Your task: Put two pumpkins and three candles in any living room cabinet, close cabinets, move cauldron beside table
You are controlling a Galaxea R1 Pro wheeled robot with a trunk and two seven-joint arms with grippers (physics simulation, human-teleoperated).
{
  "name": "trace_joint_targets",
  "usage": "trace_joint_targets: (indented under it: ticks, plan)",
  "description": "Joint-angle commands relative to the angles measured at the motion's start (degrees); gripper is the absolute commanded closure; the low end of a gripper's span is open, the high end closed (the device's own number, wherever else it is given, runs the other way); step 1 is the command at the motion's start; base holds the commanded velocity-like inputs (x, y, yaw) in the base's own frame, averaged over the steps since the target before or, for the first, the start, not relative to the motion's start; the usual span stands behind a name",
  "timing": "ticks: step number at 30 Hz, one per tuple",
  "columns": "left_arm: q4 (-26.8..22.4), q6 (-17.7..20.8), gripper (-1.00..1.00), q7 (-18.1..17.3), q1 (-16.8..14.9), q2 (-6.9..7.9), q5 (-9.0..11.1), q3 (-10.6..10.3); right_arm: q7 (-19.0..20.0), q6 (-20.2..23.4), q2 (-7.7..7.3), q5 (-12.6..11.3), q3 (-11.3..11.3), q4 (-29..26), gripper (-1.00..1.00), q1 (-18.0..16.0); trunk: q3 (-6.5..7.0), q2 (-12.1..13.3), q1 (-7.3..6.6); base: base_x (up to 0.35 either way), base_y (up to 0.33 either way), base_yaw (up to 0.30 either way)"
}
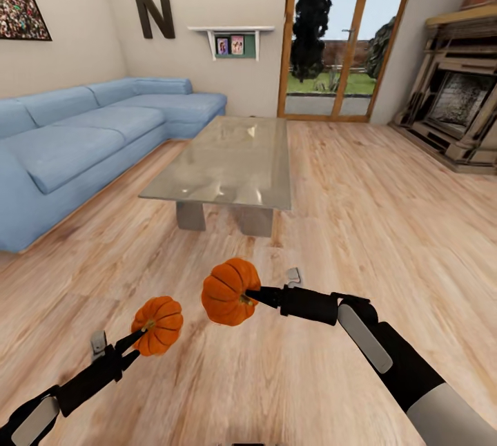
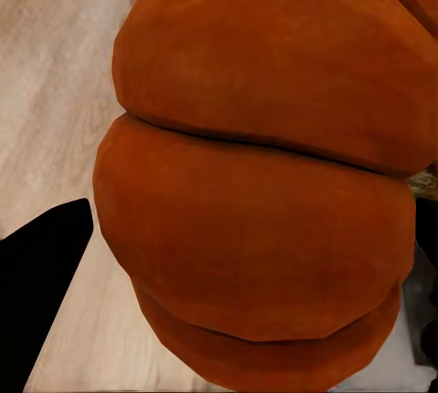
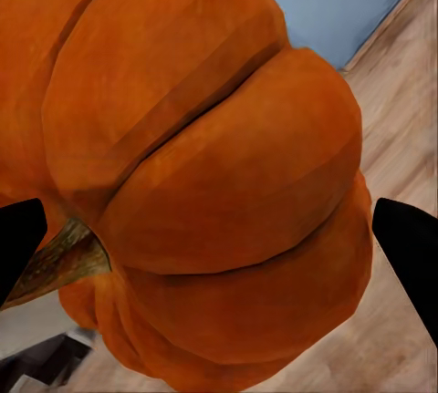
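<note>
Pumpkins [image 1: 157,325] [image 1: 230,292] between both jaws

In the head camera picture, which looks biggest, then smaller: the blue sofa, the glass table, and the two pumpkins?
1. Blue sofa
2. Glass table
3. Pumpkin in the right hand
4. Pumpkin in the left hand

The pumpkins sit nearer the camera, so they look bigger than they are.

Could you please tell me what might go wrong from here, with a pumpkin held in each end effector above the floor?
1. Both pumpkins hang in the air over the wooden floor; a slip would drop them and they could roll.
2. The left end effector holds the smaller pumpkin close to the bigger pumpkin in the right end effector; they could bump.
3. The glass table stands just ahead, so driving forward risks a collision.
</note>
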Motion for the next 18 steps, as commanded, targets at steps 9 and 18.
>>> trace_joint_targets:
  ticks: [9,18]
  plan:
    - [-0.2,0.9,1.0,1.1,-0.2,0.17,0.5,-0.3,-0.2,0.4,-0.04,-0.5,0.1,0.3,1.0,-0.1,2.48,0.1,-0.24,-0.055,0.0,-0.207]
    - [-0.3,0.9,1.0,1.1,-0.2,0.17,0.5,-0.4,-0.2,0.4,-0.04,-0.5,0.1,0.9,1.0,-0.1,4.54,0.2,-0.47,-0.322,0.0,-0.067]
